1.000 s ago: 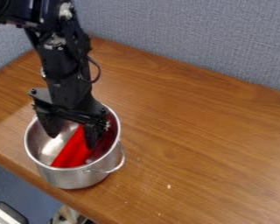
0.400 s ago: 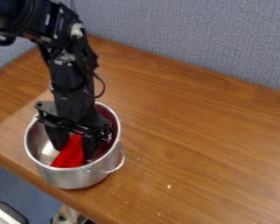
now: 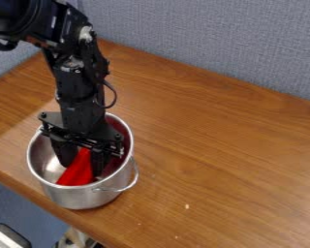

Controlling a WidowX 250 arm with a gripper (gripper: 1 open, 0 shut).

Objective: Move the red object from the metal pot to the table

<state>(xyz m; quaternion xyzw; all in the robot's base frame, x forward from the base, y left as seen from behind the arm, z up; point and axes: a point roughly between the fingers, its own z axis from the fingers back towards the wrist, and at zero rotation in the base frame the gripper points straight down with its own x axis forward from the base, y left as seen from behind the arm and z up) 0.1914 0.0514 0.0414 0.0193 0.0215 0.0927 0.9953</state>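
Jaws: black gripper point(image 3: 82, 153) points down into the pot, fingers astride the block's upper end; grip cannot be told.
Block: bright red elongated block point(image 3: 77, 172) leans inside shiny round steel pot point(image 3: 104, 191).
Room: brown wood-grain table point(image 3: 223, 145) lies bare toward 3 o'clock; pot sits near the 7 o'clock edge.

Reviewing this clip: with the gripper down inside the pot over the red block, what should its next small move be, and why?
Probably finish closing, then lift straight up. The gripper reaches down into the metal pot, its fingers astride the upper end of the red object, which still leans inside the pot. Whether the grip is firm cannot be told. A vertical lift should clear the rim before heading for the table.
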